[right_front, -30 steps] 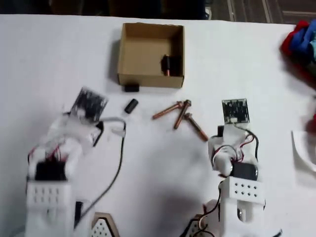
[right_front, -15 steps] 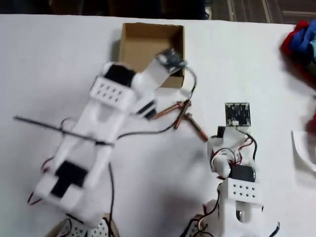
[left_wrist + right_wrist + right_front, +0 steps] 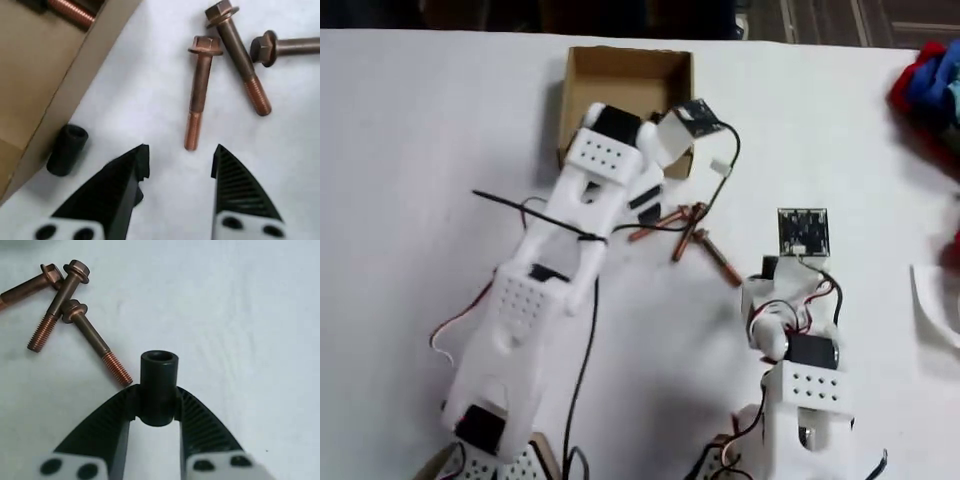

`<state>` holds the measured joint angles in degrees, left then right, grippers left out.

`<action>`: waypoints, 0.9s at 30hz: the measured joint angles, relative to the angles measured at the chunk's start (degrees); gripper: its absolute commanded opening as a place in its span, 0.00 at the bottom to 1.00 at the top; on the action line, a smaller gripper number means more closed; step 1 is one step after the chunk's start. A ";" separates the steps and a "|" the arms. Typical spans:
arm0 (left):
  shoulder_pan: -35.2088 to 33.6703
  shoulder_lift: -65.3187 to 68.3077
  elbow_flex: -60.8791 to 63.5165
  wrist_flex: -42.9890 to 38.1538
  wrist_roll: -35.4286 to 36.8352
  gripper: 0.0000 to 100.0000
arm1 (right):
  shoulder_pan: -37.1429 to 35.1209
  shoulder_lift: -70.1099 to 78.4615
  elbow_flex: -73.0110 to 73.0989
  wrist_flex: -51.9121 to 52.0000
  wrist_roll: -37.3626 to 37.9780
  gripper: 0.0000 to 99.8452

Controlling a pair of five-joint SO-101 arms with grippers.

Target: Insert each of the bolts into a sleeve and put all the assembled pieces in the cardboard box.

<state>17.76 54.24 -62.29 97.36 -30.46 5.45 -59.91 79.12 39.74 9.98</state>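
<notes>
Currently the right hand [image 3: 157, 396] grips a black sleeve [image 3: 159, 375].

I have a white table [image 3: 440, 150] in front of me with an open brown cardboard box [image 3: 610, 90] at its far side and a short black cylindrical sleeve [image 3: 67, 149] lying just beside the box's outer wall. Three copper-coloured hex-head bolts [image 3: 687, 233] lie near the box, heads close together. A red-and-blue cloth bundle [image 3: 928, 78] sits at the right edge.
</notes>
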 measured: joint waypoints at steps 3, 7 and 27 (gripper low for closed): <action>0.00 5.36 -7.74 0.62 -1.23 0.23 | 0.00 0.00 0.00 0.00 0.00 0.02; 0.00 9.14 -13.80 0.70 -1.41 0.23 | 0.00 0.00 0.00 0.00 0.00 0.02; 6.24 10.29 -15.12 -0.09 -1.41 0.22 | 2.55 0.00 0.00 0.00 0.00 0.02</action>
<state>24.00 64.53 -77.41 97.27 -31.87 8.00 -59.91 79.12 39.74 9.98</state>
